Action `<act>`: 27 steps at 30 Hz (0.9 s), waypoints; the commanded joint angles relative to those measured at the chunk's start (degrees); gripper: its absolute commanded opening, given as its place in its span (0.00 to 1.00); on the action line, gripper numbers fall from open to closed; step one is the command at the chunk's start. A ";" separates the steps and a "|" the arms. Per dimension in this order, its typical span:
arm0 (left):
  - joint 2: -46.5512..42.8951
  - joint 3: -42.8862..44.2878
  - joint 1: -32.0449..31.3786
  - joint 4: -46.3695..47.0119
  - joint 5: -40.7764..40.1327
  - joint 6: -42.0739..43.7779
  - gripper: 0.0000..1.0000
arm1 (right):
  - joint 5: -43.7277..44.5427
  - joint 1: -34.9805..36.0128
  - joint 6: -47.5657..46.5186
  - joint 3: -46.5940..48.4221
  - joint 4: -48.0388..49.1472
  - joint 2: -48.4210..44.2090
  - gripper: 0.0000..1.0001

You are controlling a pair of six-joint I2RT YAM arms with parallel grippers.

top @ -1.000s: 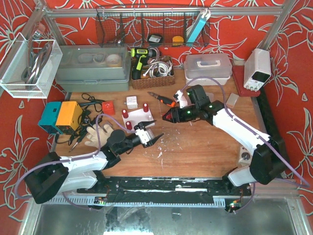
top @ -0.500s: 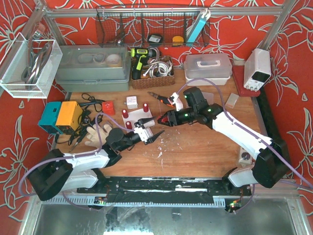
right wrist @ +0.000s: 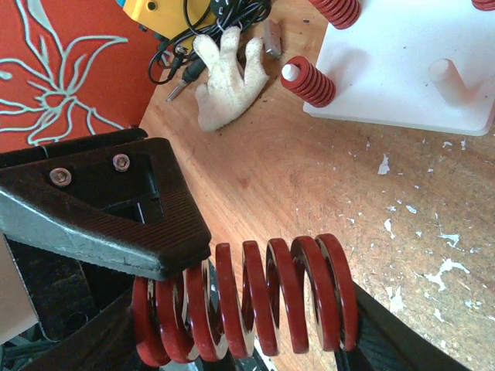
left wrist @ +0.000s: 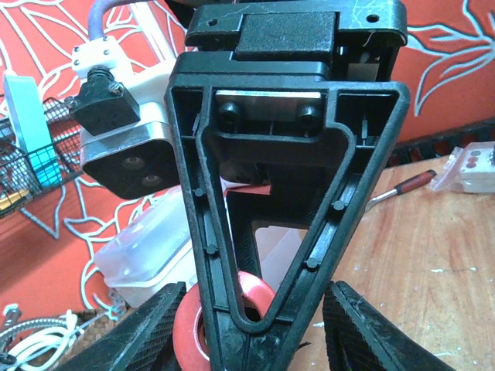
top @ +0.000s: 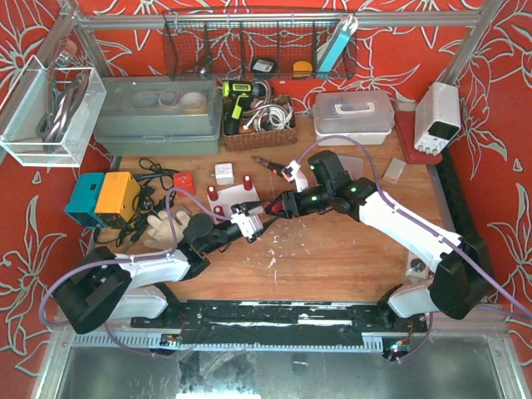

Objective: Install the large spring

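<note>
Left arm: yours reached in low from the left, with the left gripper [top: 254,223] nose to nose with the right one.
Left fingers: the pads [left wrist: 147,332] sat either side of the large spring [left wrist: 189,336]; I couldn't tell if they'd bitten.
Spring: it hung sideways over the wood near the peg board [right wrist: 410,69]. Looked like a handover to re-grip it for the bare peg [right wrist: 447,76].
Right gripper [top: 273,208]: clamped on the end coils, arm stretched in, wrist pitched down.
</note>
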 commanded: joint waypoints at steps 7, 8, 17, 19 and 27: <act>0.77 1.02 0.74 2.55 3.78 2.27 0.42 | -1.90 1.08 1.13 -0.22 2.51 -1.23 0.28; 0.82 0.96 0.74 2.49 3.92 2.56 0.41 | -2.08 1.12 1.27 -0.27 2.64 -1.20 0.28; 1.56 0.28 0.92 3.79 4.88 4.78 0.47 | -3.26 1.83 2.50 -0.80 4.33 -0.75 0.28; 1.78 0.34 1.00 4.06 5.06 5.04 0.49 | -3.26 1.81 2.51 -0.71 4.36 -0.79 0.27; 2.38 -0.10 1.60 4.73 5.87 5.72 0.41 | -3.17 1.81 2.02 -0.45 3.71 -0.62 0.27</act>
